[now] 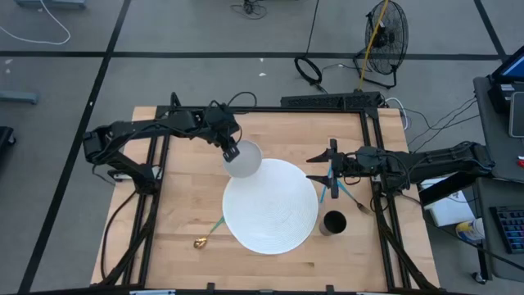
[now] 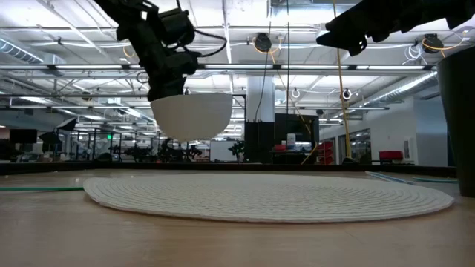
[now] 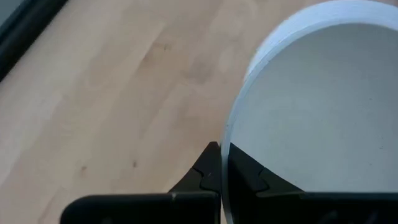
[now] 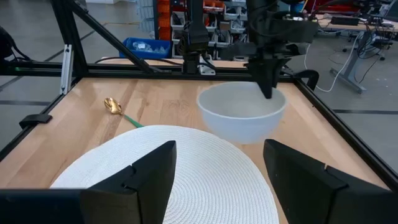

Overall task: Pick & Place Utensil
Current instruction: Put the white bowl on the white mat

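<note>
A white bowl (image 1: 245, 159) hangs in the air over the far left edge of a round white woven placemat (image 1: 270, 209); in the low view the bowl (image 2: 191, 115) is clear of the mat (image 2: 267, 194). My left gripper (image 1: 232, 152) is shut on its rim. A gold spoon with a green handle (image 1: 208, 234) lies on the wood near the mat's left side and also shows in the right wrist view (image 4: 114, 106). My right gripper (image 1: 315, 168) is open, level above the mat's right side, holding nothing (image 4: 217, 168). A second utensil with a teal handle (image 1: 350, 197) lies under the right arm. My left gripper pinches the bowl's rim (image 3: 227, 134) on the side toward the table's left, one finger (image 3: 208, 171) outside the wall and one finger (image 3: 252, 177) inside. The fingers come from above, pointing down (image 4: 267, 81). The bowl is lifted clear and hangs upright below them.
A black cup (image 1: 333, 223) stands on the wood just right of the mat, towards the near edge; in the low view it rises at the right (image 2: 456, 126). Black frame rails (image 1: 155, 205) run along both table sides. Bare wood lies left of the mat.
</note>
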Controlling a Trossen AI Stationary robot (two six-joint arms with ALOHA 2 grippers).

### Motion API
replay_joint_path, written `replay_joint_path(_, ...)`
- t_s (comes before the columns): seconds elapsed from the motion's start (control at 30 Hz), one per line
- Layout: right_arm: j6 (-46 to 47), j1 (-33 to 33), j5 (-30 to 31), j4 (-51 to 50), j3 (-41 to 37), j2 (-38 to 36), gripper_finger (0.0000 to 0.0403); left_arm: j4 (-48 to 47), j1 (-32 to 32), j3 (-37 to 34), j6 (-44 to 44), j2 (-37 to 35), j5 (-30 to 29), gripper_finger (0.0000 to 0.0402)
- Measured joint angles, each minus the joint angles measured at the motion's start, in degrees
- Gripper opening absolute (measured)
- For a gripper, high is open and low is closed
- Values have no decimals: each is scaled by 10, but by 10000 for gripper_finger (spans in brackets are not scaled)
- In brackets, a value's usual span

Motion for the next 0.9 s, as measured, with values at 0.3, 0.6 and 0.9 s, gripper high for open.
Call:
replay_joint_path(0.3,0,0,0,0,0,0,238,-9,-74,24,-14,0,-26,5)
replay_joint_path(0.6,-4,0,0,0,0,0,238,22,-169,24,-44,0,-25,5)
replay_joint_path(0.9,-6,0,0,5,0,0,238,85,-239,24,-66,46,-18,5)
